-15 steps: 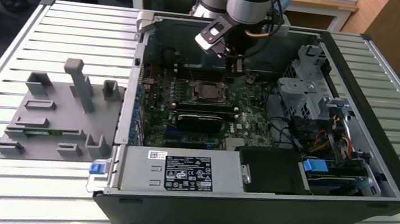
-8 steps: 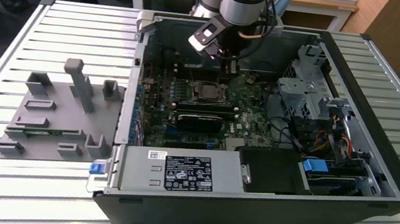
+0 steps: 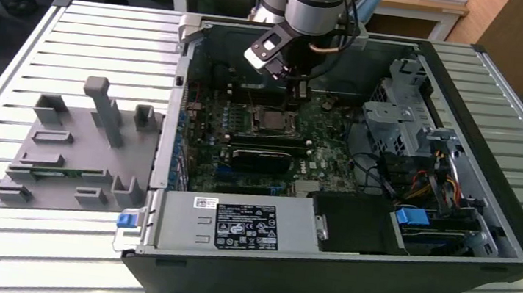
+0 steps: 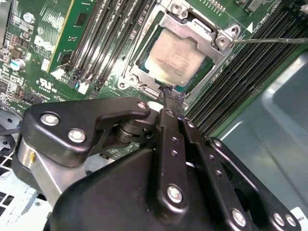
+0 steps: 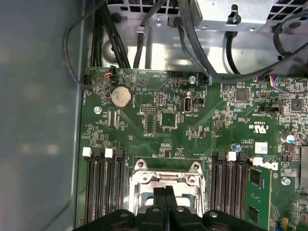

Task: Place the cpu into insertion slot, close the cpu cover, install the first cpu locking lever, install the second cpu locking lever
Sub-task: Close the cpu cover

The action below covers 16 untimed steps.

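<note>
Cpu [image 4: 175, 60] is what you're tracking, so scan down to it. The slatted counter [image 3: 22, 252] is carrying the open computer case [image 3: 324, 287], and the green board [image 5: 159, 120] is lying inside it. Your gripper [image 4: 168, 94] is hovering right at the socket's edge, jaws clenched together with nothing showing between them. The cpu cover [image 4: 219, 41] is lying flat, framing the chip, which is sitting in the insertion slot [image 4: 143, 61]. A thin lever [image 4: 269, 40] is sticking out from the cover's corner.
</note>
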Available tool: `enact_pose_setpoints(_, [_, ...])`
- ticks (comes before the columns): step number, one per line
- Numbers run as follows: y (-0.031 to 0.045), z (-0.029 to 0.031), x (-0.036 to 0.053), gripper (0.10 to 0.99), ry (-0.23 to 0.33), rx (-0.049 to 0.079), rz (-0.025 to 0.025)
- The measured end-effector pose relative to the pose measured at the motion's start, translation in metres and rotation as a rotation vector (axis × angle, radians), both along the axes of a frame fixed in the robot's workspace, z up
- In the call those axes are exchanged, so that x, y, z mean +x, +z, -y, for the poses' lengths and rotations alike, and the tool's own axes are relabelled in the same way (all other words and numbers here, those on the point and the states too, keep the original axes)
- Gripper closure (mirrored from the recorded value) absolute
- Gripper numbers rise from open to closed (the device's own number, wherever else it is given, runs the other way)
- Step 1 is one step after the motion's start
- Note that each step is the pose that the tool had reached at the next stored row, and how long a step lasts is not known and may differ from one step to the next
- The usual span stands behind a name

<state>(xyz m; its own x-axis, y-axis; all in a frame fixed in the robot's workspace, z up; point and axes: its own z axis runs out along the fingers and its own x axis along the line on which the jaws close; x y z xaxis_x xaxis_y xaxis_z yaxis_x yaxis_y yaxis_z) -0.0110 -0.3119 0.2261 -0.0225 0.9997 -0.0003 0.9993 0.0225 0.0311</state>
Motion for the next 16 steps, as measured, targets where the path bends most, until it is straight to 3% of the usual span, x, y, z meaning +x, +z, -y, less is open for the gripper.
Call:
enact_pose_setpoints(7, [-0.0002,0.0,-0.0031,0.98,0.0,0.0,0.0])
enact_pose_setpoints(12, [-0.0008,0.0,-0.0206,0.98,0.0,0.0,-0.0001])
enact_pose_setpoints(16, [-0.0033,0.0007,-0.0244,0.98,0.0,0.0,-0.0017])
